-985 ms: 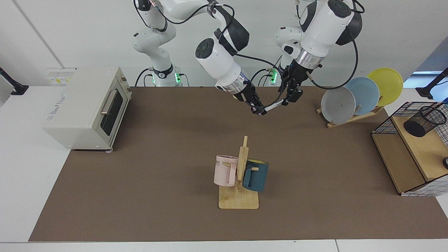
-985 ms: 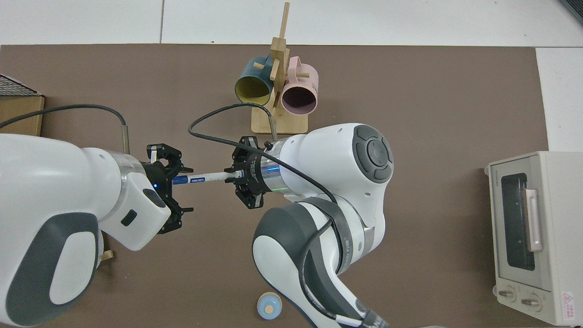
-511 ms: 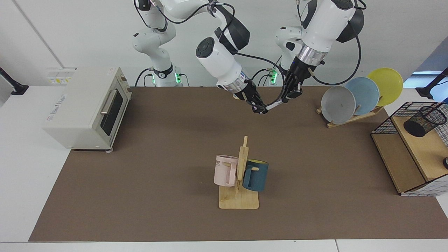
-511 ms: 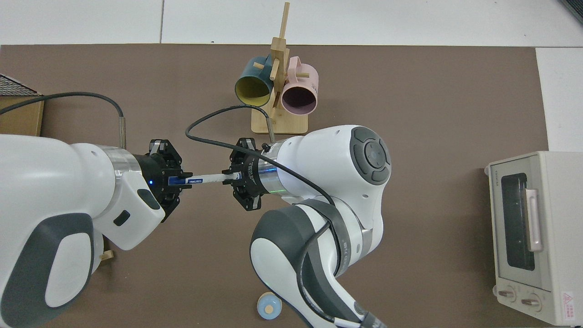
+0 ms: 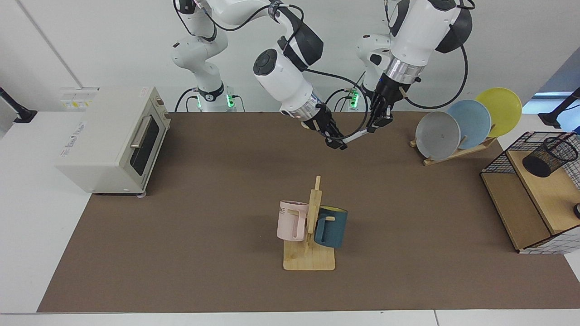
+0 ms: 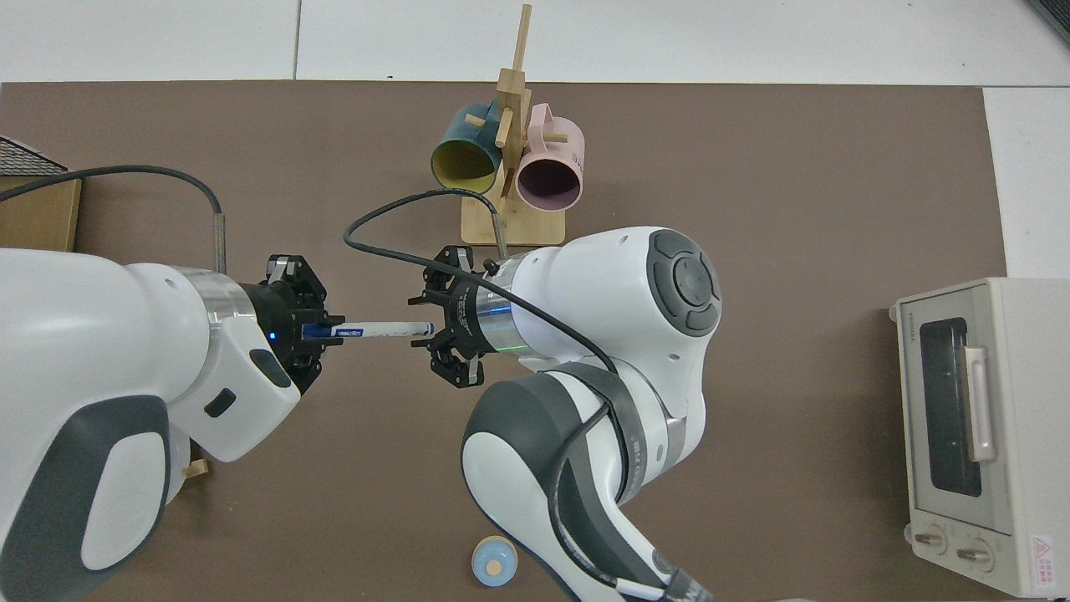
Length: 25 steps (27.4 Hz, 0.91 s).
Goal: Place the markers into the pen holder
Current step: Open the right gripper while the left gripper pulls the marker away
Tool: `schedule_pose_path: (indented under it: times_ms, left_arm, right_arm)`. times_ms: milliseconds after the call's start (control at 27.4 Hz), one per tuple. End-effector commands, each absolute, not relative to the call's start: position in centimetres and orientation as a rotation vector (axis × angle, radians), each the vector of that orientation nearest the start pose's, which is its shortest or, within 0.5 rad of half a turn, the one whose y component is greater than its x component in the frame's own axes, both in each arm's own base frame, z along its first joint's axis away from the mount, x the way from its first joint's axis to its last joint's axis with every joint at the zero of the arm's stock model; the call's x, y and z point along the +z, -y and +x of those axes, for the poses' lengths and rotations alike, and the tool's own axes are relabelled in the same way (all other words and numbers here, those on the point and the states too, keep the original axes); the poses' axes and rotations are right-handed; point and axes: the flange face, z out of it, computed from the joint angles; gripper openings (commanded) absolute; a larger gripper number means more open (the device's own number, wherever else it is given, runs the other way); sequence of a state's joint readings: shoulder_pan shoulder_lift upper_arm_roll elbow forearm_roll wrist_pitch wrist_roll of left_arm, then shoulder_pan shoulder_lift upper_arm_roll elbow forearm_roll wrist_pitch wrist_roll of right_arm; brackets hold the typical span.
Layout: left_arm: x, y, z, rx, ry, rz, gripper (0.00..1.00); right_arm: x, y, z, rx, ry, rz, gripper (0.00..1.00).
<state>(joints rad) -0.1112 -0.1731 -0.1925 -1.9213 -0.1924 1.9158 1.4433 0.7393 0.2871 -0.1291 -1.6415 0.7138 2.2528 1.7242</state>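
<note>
While the left gripper (image 6: pixel 311 332) clamps the blue capped end of the marker (image 6: pixel 380 330), the right gripper (image 6: pixel 436 334) stands with its fingers spread just off the white tip. Slim and white-barrelled with dark print, the marker hangs in the air above the brown tabletop (image 5: pixel 217 217), its long axis running from one gripper to the other. Well apart, the black mesh pen holder (image 5: pixel 549 156) sits tilted on a wooden shelf (image 5: pixel 546 194).
</note>
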Motion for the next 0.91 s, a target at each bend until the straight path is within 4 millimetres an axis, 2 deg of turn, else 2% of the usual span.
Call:
schedule_pose_path:
  times_ms: [0,109,255,401,511,657,766,876]
  left_arm:
    - [58.4,16.7,48.9,-0.261,-2.363,-2.05,0.0]
    - [58.2,15.7,49.0,-0.189,-2.321,-2.059,0.0]
    - [58.3,13.7,49.7,-0.11,-2.247,-2.017,0.0]
    - [57.6,9.9,51.0,-0.091,-2.181,-2.102,0.0]
    - [56.7,6.8,52.0,-0.063,-2.123,-2.154,0.0]
    - [56.5,2.7,53.0,-0.067,-1.972,-2.278,0.0]
    - [57.0,1.2,54.0,-0.036,-1.931,-2.27,0.0]
    - [57.6,-1.0,54.8,-0.004,-1.888,-2.267,0.0]
  right_arm:
    - [48.7,-40.8,54.3,0.528,-1.72,-1.907,1.0]
    - [49.0,-40.5,54.2,0.514,-1.699,-1.939,1.0]
    - [49.1,-40.0,53.6,0.419,-1.579,-2.114,1.0]
    - [48.4,-38.8,53.2,0.326,-1.456,-2.324,1.0]
    - [49.3,-37.8,52.4,0.248,-1.325,-2.497,1.0]
    - [50.6,-35.1,51.8,0.148,-1.134,-2.737,1.0]
    - [51.4,-33.1,51.7,0.135,-0.992,-2.852,1.0]
    - [52.7,-30.2,52.3,0.121,-0.897,-2.904,1.0]
